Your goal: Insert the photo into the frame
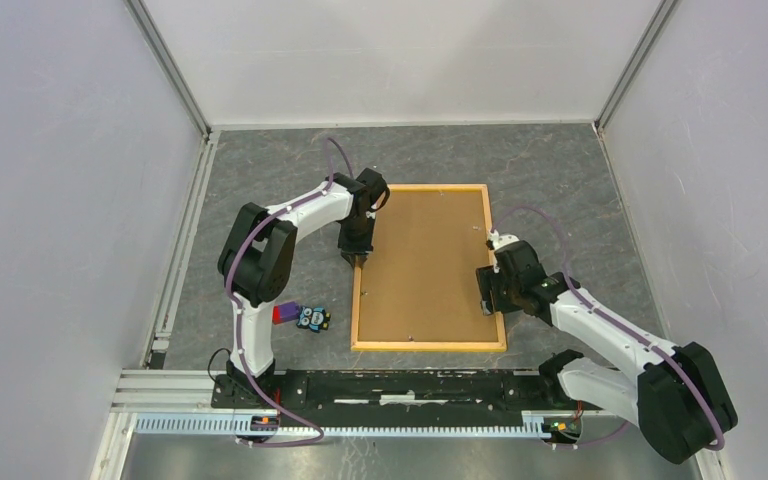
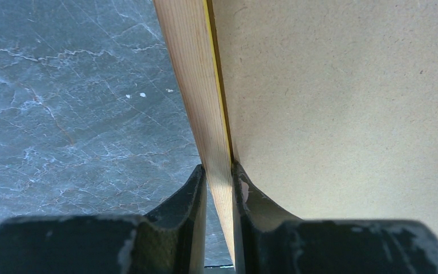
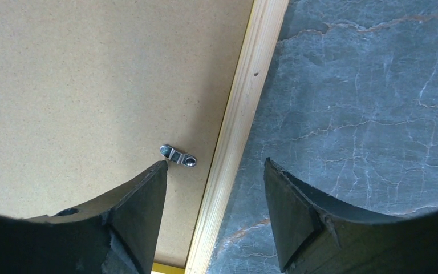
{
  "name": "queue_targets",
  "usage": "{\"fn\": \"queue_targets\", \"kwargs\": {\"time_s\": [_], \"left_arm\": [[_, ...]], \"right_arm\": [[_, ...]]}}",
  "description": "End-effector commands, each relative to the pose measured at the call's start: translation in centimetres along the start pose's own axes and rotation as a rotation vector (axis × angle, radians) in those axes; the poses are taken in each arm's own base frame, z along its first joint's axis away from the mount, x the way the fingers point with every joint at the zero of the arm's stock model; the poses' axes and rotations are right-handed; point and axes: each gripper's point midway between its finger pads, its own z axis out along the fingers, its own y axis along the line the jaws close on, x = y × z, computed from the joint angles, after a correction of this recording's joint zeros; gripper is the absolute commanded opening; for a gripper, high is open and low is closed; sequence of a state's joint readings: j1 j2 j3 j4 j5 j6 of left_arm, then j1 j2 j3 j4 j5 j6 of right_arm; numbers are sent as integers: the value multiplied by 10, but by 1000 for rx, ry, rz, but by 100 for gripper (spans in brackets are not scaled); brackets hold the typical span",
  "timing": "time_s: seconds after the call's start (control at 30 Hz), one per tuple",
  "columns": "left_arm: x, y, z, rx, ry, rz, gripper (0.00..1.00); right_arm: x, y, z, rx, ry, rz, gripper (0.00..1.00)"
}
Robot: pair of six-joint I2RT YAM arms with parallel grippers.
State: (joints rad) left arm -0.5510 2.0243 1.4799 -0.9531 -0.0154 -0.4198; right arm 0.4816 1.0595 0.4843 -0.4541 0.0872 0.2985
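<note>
The frame (image 1: 428,346), with a thin yellow-orange wooden border, lies flat mid-table with the brown hardboard backing panel (image 1: 425,265) filling it. The photo is not in view. My left gripper (image 1: 357,256) is shut on the frame's left border; in the left wrist view its fingers (image 2: 219,168) pinch the pale wood strip (image 2: 197,85) beside the panel (image 2: 342,103). My right gripper (image 1: 493,300) is open at the frame's right border. In the right wrist view it (image 3: 215,162) straddles the wood strip (image 3: 245,108), one finger over the panel (image 3: 91,85) next to a small metal tab (image 3: 178,155).
A small purple-and-red block and a blue toy (image 1: 300,317) lie on the grey table left of the frame's near corner. A black rail (image 1: 390,385) runs along the near edge. White walls enclose the table on three sides.
</note>
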Motion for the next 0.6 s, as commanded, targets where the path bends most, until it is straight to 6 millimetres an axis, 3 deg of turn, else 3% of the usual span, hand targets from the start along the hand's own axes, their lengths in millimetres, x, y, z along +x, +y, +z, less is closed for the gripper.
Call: {"fn": "queue_targets", "kwargs": {"time_s": [0.0, 0.57], "left_arm": [[-9, -3, 12, 16, -10, 6, 2], [-6, -13, 12, 67, 10, 3, 2]], "right_arm": [[-7, -5, -4, 48, -24, 25, 66], [-4, -12, 9, 110, -27, 28, 62]]}}
